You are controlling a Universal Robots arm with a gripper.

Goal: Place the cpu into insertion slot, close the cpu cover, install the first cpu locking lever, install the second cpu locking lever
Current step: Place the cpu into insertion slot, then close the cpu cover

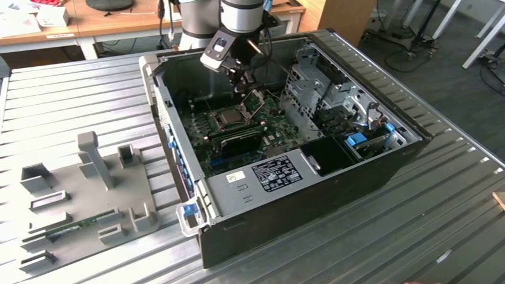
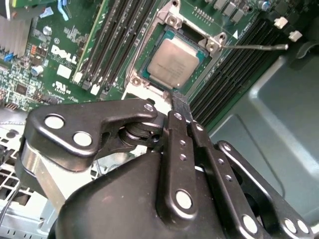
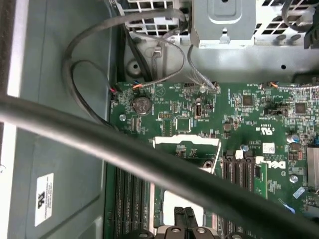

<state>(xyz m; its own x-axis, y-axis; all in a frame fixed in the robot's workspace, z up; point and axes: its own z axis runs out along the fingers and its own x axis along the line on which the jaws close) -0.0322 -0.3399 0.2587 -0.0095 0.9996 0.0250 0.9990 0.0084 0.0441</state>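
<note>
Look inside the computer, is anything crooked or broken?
Nothing looks broken or spilled. The cpu lies flat in the insertion slot, but the cpu cover stands flipped up instead of lying over it, and a thin lever sticks out sideways, loose.

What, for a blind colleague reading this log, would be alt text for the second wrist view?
A grey-topped cpu sits uncovered in the insertion slot on a green motherboard. The robot's black hand, fingertips together, points at the slot's edge; long memory slots run on both sides.
</note>
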